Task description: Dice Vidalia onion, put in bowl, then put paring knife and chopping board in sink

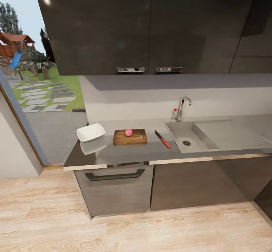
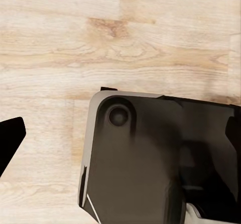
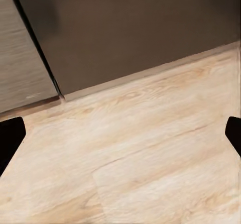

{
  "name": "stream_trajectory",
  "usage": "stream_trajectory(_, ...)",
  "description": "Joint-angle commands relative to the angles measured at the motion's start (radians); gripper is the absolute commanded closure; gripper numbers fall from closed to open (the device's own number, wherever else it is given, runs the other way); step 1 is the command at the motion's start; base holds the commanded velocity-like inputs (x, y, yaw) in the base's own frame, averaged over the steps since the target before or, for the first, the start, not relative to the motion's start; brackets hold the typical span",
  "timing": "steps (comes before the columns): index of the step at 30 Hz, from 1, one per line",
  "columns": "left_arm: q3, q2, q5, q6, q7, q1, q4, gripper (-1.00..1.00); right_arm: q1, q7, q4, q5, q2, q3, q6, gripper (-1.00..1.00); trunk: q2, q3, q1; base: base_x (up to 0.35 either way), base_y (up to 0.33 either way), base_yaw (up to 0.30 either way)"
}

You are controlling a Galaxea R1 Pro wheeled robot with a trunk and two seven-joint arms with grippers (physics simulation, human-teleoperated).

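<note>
Pink onion (image 1: 129,132) sits on the board (image 1: 130,137); we judge it could roll off when cut. Our fingers are open, not clenched.

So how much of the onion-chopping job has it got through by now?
First step looks done: the Vidalia onion sits whole on the chopping board, out of the sink. Nothing is in hand. The paring knife lies on the countertop. Dicing, filling the bowl and clearing up remain.

onion (image 1: 129,132): we see it sitting on the chopping board (image 1: 130,137)
bowl (image 1: 90,132): left of the board, on the countertop (image 1: 124,154)
knife (image 1: 163,139): just right of the board
sink (image 1: 186,135): further right
</note>
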Motion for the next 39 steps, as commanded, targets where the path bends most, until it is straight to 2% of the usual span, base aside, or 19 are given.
stream_trajectory(1, -0.001, 0.001, 0.01, 0.0, -0.005, 0.0, -0.001, -1.0, 0.0, -0.02, -0.035, -0.006, -0.001, 0.004, 0.025, -1.0, -0.002, -0.002, 0.001, 0.0, 0.0, 0.0)
stream_trajectory(4, -0.001, 0.001, 0.01, 0.0, -0.005, 0.0, -0.001, -1.0, 0.0, -0.099, -0.218, 0.004, -0.004, 0.004, 0.177, -1.0, -0.002, -0.002, 0.001, 0.0, 0.0, 0.0)
stream_trajectory(10, -0.001, 0.001, 0.01, 0.0, -0.005, 0.0, -0.001, -1.0, -0.001, -0.213, -0.555, 0.036, -0.024, 0.003, 0.415, -1.0, -0.002, -0.002, 0.001, 0.0, 0.0, 0.0)
stream_trajectory(14, -0.001, 0.001, 0.01, 0.0, -0.005, 0.0, -0.001, -1.0, -0.016, -0.268, -0.707, 0.053, -0.029, 0.003, 0.563, -1.0, -0.002, -0.002, 0.001, 0.0, 0.0, 0.0)
stream_trajectory(17, -0.001, 0.0, 0.01, 0.0, -0.005, 0.0, -0.001, -1.0, -0.064, -0.303, -0.75, 0.065, -0.03, 0.003, 0.639, -1.0, -0.002, -0.002, 0.001, 0.0, 0.0, 0.0)
stream_trajectory(23, -0.001, 0.0, 0.01, 0.0, -0.005, 0.0, -0.001, -1.0, -0.258, -0.364, -0.778, 0.107, -0.03, 0.003, 0.828, -1.0, -0.002, -0.002, 0.001, 0.0, 0.0, 0.0)
stream_trajectory(25, -0.001, 0.0, 0.01, 0.0, -0.005, 0.0, -0.001, -1.0, -0.346, -0.371, -0.779, 0.115, -0.029, 0.003, 0.906, -1.0, -0.002, -0.002, 0.001, 0.0, 0.0, 0.0)
stream_trajectory(28, -0.001, 0.0, 0.01, 0.0, -0.005, 0.0, -0.001, -1.0, -0.521, -0.376, -0.78, 0.12, -0.028, 0.003, 1.049, -1.0, -0.002, -0.002, 0.001, 0.0, 0.0, 0.0)
stream_trajectory(29, -0.001, 0.0, 0.01, 0.0, -0.005, 0.0, -0.001, -1.0, -0.543, -0.376, -0.78, 0.12, -0.027, 0.003, 1.068, -1.0, -0.002, -0.002, 0.001, 0.0, 0.0, 0.0)
stream_trajectory(31, -0.001, 0.001, 0.01, 0.0, -0.005, 0.0, -0.001, -1.0, -0.654, -0.376, -0.777, 0.12, -0.024, 0.004, 1.168, -1.0, -0.002, -0.002, 0.001, 0.0, 0.0, 0.0)
stream_trajectory(32, -0.001, 0.0, 0.01, 0.0, -0.005, 0.0, -0.001, -1.0, -0.677, -0.375, -0.776, 0.119, -0.024, 0.004, 1.187, -1.0, -0.002, -0.002, 0.001, 0.0, 0.0, 0.0)
stream_trajectory(33, -0.001, 0.0, 0.01, 0.0, -0.005, 0.0, -0.001, -1.0, -0.743, -0.375, -0.773, 0.118, -0.023, 0.004, 1.235, -1.0, -0.002, -0.002, 0.001, 0.0, 0.0, 0.0)
stream_trajectory(34, -0.001, 0.0, 0.01, 0.0, -0.005, 0.0, -0.001, -1.0, -0.785, -0.374, -0.767, 0.117, -0.022, 0.004, 1.262, -1.0, -0.002, -0.002, 0.001, 0.0, 0.0, 0.0)
stream_trajectory(36, -0.001, 0.0, 0.01, 0.0, -0.005, 0.0, -0.001, -1.0, -0.853, -0.37, -0.739, 0.115, -0.021, 0.006, 1.305, -1.0, -0.002, -0.002, 0.001, 0.0, 0.0, 0.0)
stream_trajectory(39, -0.001, 0.0, 0.01, 0.0, -0.005, 0.0, -0.001, -1.0, -0.898, -0.36, -0.693, 0.11, -0.014, 0.01, 1.338, -1.0, -0.002, -0.002, 0.001, 0.006, 0.0, 0.0)
